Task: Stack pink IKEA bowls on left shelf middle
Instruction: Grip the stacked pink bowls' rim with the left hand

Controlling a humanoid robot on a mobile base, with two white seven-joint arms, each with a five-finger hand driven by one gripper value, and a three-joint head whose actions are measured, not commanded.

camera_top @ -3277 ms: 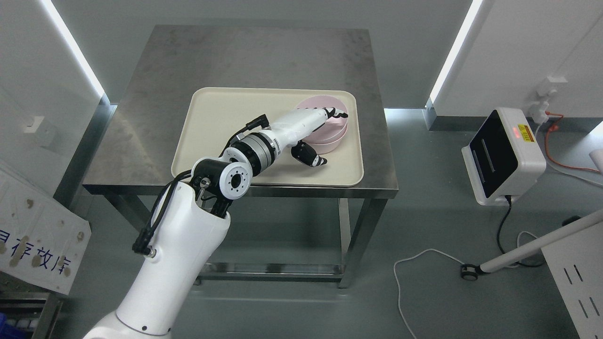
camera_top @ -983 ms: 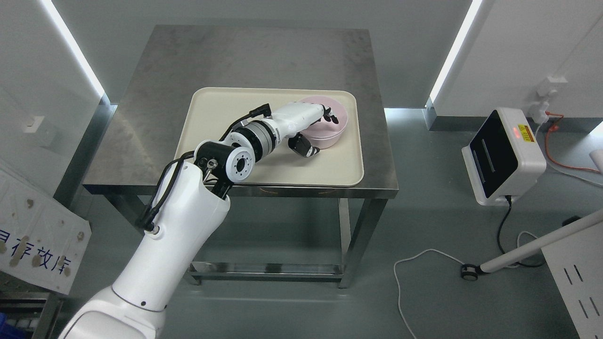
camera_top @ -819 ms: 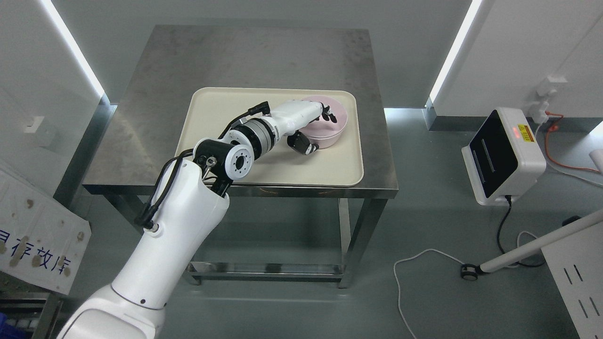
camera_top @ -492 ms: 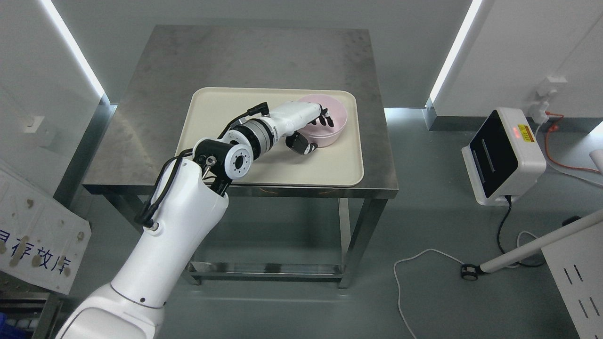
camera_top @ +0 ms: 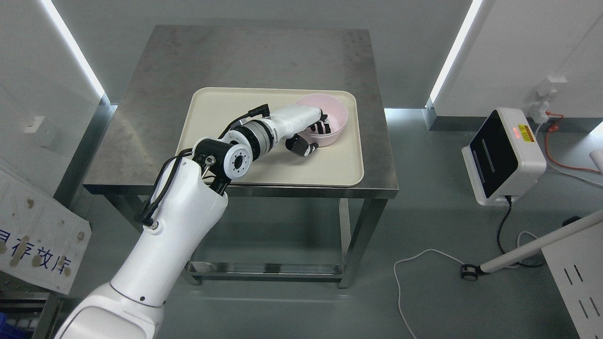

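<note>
Steel table point(camera_top: 155, 117): square grey top on metal legs with a low crossbar, standing on a grey floor between two white walls with lit vertical strips.

Tray point(camera_top: 226, 122): cream, rectangular with rounded corners, lying flat on the near half of the table, its near edge close to the table's near edge.

Pink bowl point(camera_top: 337, 113): round, upright, open side up, seated in the far right corner of the tray. Whether it is one bowl or several nested cannot be told from this angle.

Left arm point(camera_top: 174, 245): white, with black cables along the elbow, entering from the lower left and reaching across the tray toward the bowl.

Left hand point(camera_top: 311, 134): at the bowl's near left rim. The dark fingers point(camera_top: 324, 126) hang over the rim into the bowl, and the thumb point(camera_top: 301, 147) is outside the wall, just beside it on the tray side. The rim lies between fingers and thumb, but whether they are pressing it or merely bracketing it cannot be told.

White device point(camera_top: 501, 157): boxy, with a dark slanted screen and a small red light, on the floor to the right of the table, a black cable running from its base.

White cable point(camera_top: 414, 256): looping on the floor near the table's right leg.

White board with blue characters point(camera_top: 37, 235): leaning at the lower left edge.

White pole on a small wheel point(camera_top: 527, 247): slanting in from the lower right.
</note>
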